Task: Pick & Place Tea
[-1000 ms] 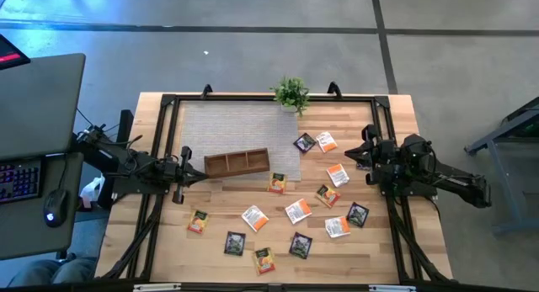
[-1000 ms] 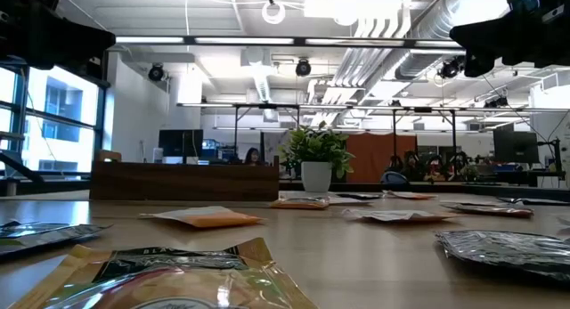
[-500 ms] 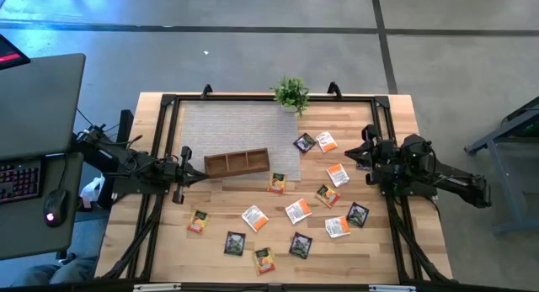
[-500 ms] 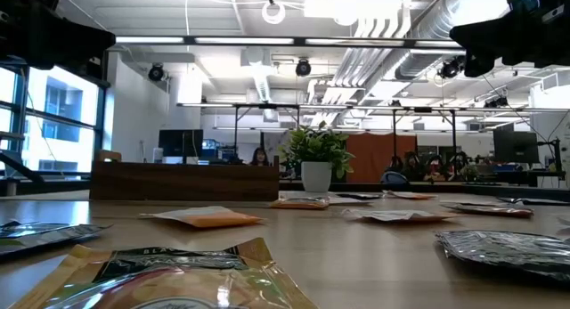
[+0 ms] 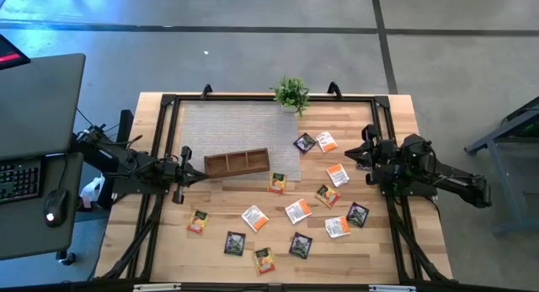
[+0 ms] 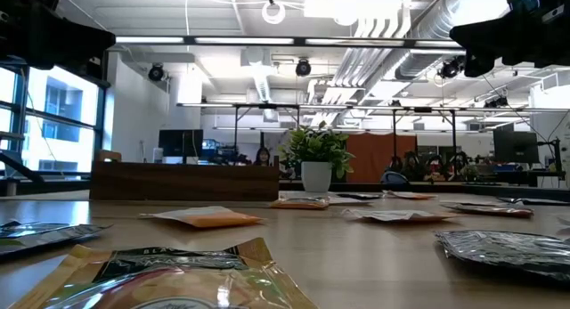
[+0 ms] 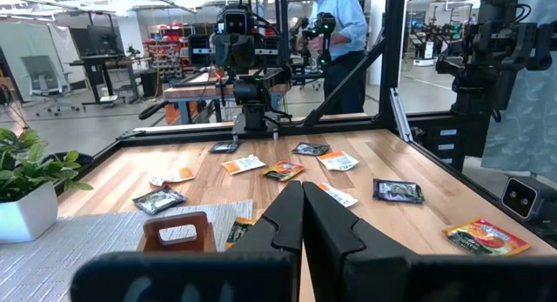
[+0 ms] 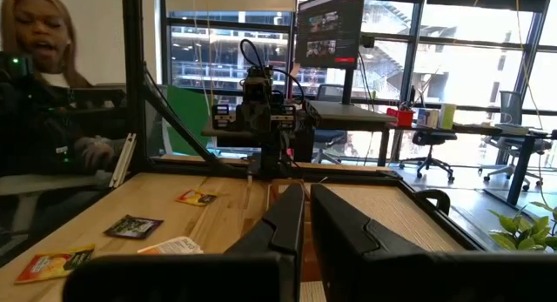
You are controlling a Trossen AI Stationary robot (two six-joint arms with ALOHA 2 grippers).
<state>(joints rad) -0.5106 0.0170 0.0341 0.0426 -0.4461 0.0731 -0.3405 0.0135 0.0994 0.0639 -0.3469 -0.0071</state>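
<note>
About a dozen flat square tea sachets lie scattered on the near and right parts of the table. Some are orange-and-white (image 5: pixel 254 217), some dark (image 5: pixel 235 242). One orange sachet (image 5: pixel 277 183) lies just right of the brown wooden tray (image 5: pixel 237 162). My left gripper (image 5: pixel 187 166) hangs shut above the table, left of the tray. My right gripper (image 5: pixel 364 153) hangs shut at the right side, near an orange sachet (image 5: pixel 338 175). In the left wrist view the shut fingers (image 7: pixel 303 217) point over the tray's end (image 7: pixel 178 232); in the right wrist view the fingers (image 8: pixel 306 217) point across the table.
A grey mat (image 5: pixel 240 132) covers the far middle of the table, and the tray rests on its near edge. A small potted plant (image 5: pixel 290 94) stands at the far edge. A black frame (image 5: pixel 168 103) runs around the table. People (image 7: pixel 341 32) are beyond the table.
</note>
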